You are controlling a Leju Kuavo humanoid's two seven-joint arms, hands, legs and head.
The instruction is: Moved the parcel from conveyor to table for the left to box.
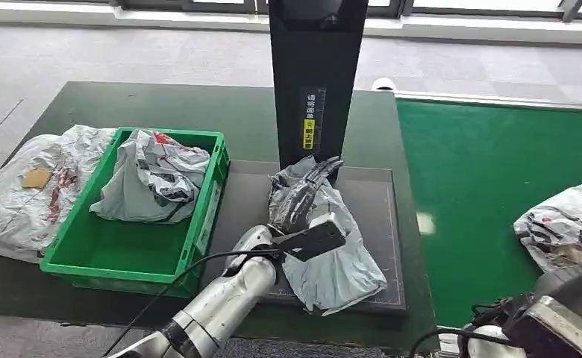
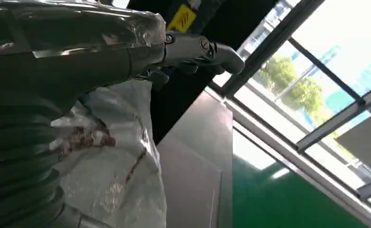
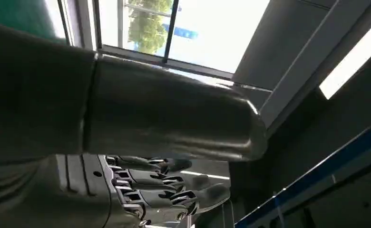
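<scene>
Two hands up. Left hand [image 1: 303, 195] lies on top of the parcel [image 1: 333, 261], dark fingers [image 1: 319, 173] stretched over its far end toward the black post [image 1: 316, 74]; contact plain, but whether it grips or just rests, can't tell. Parcel sits on the dark tray [image 1: 377, 201] under that hand, crumpled grey plastic. Green crate [image 1: 198, 216] just left of the hand, a grey bag [image 1: 154, 179] inside; another bag [image 1: 19, 194] on the table beyond it. Right hand [image 3: 174, 185] holds nothing, fingers slightly curled and close together. Second parcel [image 1: 564, 224] lies on the green belt [image 1: 489, 186], well right of the left hand.
</scene>
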